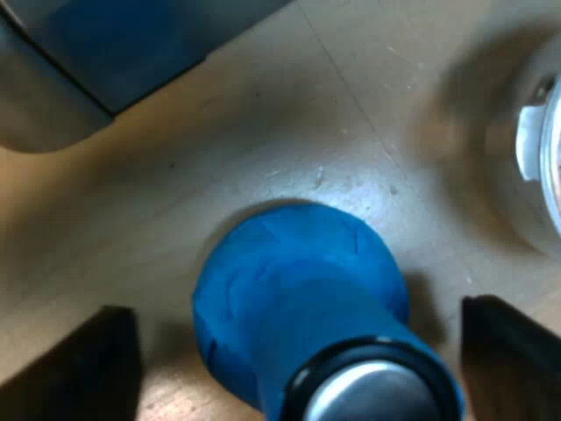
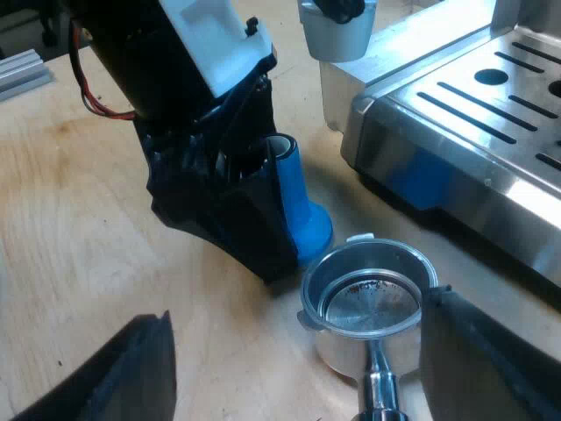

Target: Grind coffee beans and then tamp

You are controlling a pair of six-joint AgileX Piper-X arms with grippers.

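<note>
Tamper (image 1: 298,298): blue, silver cap. Holder (image 2: 372,303): silver, dark specks inside. Machine (image 2: 456,167): silver, dark slots. Table (image 2: 79,237): light wood grain.

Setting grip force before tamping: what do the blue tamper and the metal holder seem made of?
The blue tamper: matte, glare-free blue body, probably plastic or rubbery coating; its upper end looks like bright metal. The metal holder: polished metal, likely steel, judging by mirror-like reflections inside its basket.

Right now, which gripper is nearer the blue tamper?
Left. The left gripper straddles the blue tamper, one finger on each side, apart from it. The right gripper hangs open over the metal holder beside the tamper.
</note>
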